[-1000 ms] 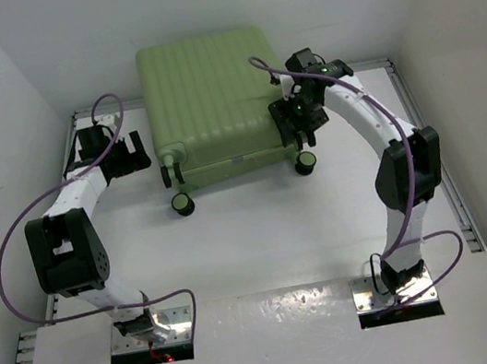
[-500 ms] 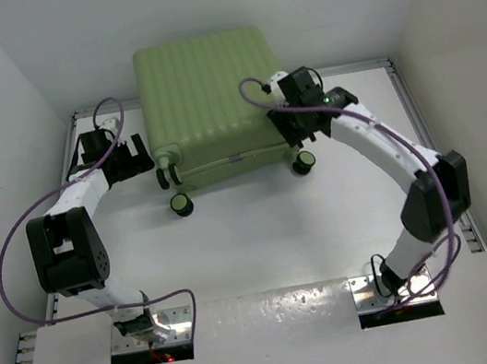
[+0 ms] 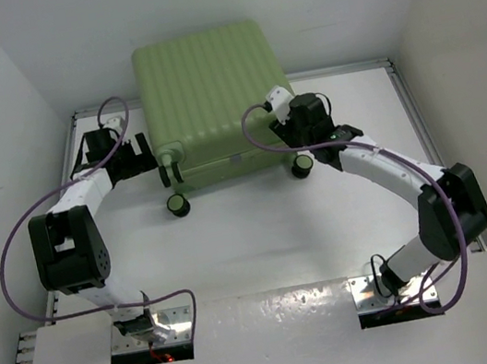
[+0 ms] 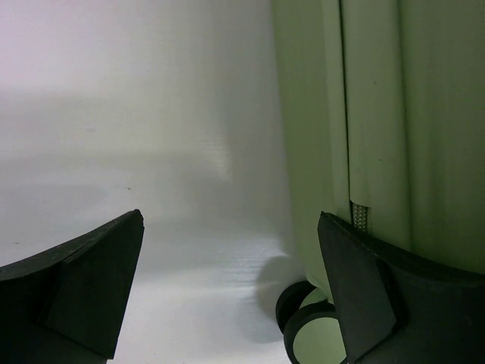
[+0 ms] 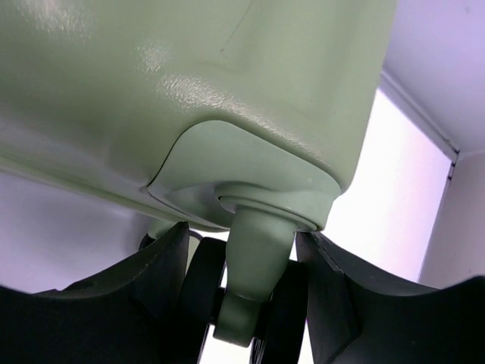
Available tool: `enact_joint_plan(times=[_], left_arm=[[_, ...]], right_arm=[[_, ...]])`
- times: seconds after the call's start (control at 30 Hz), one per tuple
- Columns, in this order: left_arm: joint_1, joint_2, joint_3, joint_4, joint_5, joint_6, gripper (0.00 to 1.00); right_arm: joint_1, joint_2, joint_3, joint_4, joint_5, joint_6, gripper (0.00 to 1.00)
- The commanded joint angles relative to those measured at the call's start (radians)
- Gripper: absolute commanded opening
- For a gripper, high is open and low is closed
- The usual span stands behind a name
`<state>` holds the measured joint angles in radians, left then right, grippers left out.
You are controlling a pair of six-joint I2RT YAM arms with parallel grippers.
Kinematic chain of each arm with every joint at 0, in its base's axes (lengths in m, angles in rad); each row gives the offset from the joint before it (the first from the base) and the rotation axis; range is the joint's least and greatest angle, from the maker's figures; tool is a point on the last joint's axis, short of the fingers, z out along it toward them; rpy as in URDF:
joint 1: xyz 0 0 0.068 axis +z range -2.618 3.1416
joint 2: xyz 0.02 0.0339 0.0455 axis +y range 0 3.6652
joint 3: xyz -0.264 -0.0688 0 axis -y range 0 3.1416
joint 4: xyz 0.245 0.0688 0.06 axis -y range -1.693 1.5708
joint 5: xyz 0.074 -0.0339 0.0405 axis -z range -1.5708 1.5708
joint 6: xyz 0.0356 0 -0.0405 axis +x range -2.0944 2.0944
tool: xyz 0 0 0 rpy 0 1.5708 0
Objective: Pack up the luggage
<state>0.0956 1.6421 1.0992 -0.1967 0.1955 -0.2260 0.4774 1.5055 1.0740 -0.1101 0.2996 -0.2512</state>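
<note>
Top external view showed us the luggage (image 3: 206,95) lying closed, ribbed shell up, at the far middle of the table (image 3: 263,244), with its black wheels on the near side. From the right wrist we saw the right gripper (image 5: 244,297) under the near right corner, its jaws closed partway on the right wheel (image 3: 301,165), one finger pressed against each side of that caster. At the left side we saw the left gripper (image 4: 231,227) low beside the shell, jaws spread wide and holding nothing, one finger just beside the luggage above the left wheel (image 3: 178,207).
</note>
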Motion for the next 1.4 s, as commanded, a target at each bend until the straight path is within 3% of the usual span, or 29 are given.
enact_joint_plan(times=[0.0,0.17,0.27,0.43,0.47,0.63,0.67,0.73,0.77,0.87,0.97,1.0,1.1,1.23,1.27,1.3,1.33,1.37], left_arm=[[-0.028,0.005,0.013,0.029,-0.004,-0.006,0.99],[-0.046,0.005,0.022,0.029,-0.025,-0.006,0.99],[-0.046,0.018,0.036,0.029,-0.025,-0.032,0.99],[-0.036,-0.04,0.027,0.045,-0.064,-0.032,0.99],[-0.027,-0.063,0.013,0.071,-0.064,-0.042,0.99],[0.062,-0.223,-0.022,0.08,-0.03,-0.042,0.99],[0.078,-0.234,-0.022,0.06,-0.018,-0.042,0.99],[0.124,-0.248,-0.009,0.025,0.009,-0.093,0.99],[0.141,-0.248,0.008,0.007,0.042,-0.093,0.99],[0.176,-0.278,0.047,-0.078,0.091,-0.082,0.99],[0.176,-0.359,0.005,-0.078,0.073,-0.064,0.99],[0.176,-0.381,-0.01,-0.066,0.064,-0.064,0.99],[0.176,-0.464,-0.089,-0.018,0.08,-0.052,0.99],[0.176,-0.515,-0.157,0.011,0.19,-0.033,0.99],[0.167,-0.527,-0.157,0.011,0.2,-0.045,0.99],[0.155,-0.527,-0.171,0.011,0.2,-0.045,0.99],[0.154,-0.536,-0.183,0.011,0.2,-0.045,0.98],[0.141,-0.547,-0.183,0.011,0.185,-0.058,0.98]], right_arm=[[-0.026,-0.031,0.085,0.28,-0.062,-0.077,0.0],[0.018,0.008,0.244,0.271,-0.111,-0.065,0.0],[-0.06,0.068,0.169,0.254,-0.135,-0.051,0.0],[-0.091,0.041,0.112,0.081,-0.258,0.044,0.02],[-0.1,0.045,0.122,0.035,-0.269,0.053,0.15],[-0.126,0.052,0.21,-0.169,-0.359,0.181,0.3],[-0.126,0.041,0.202,-0.174,-0.378,0.191,0.44],[-0.126,-0.017,0.188,-0.207,-0.415,0.223,0.57],[-0.125,-0.046,0.181,-0.218,-0.439,0.234,0.68],[-0.135,-0.143,0.153,-0.237,-0.465,0.306,0.76],[-0.134,-0.235,0.028,-0.157,-0.38,0.332,0.93],[-0.135,-0.298,0.005,-0.146,-0.332,0.346,0.94],[-0.126,-0.387,-0.106,-0.097,-0.259,0.384,0.91],[-0.085,-0.455,-0.232,-0.001,-0.272,0.479,0.72],[-0.077,-0.47,-0.279,0.033,-0.293,0.507,0.58],[-0.054,-0.473,-0.307,0.061,-0.295,0.545,0.54],[-0.045,-0.464,-0.372,0.173,-0.423,0.569,0.48],[0.008,-0.452,-0.393,0.217,-0.447,0.566,0.34]])
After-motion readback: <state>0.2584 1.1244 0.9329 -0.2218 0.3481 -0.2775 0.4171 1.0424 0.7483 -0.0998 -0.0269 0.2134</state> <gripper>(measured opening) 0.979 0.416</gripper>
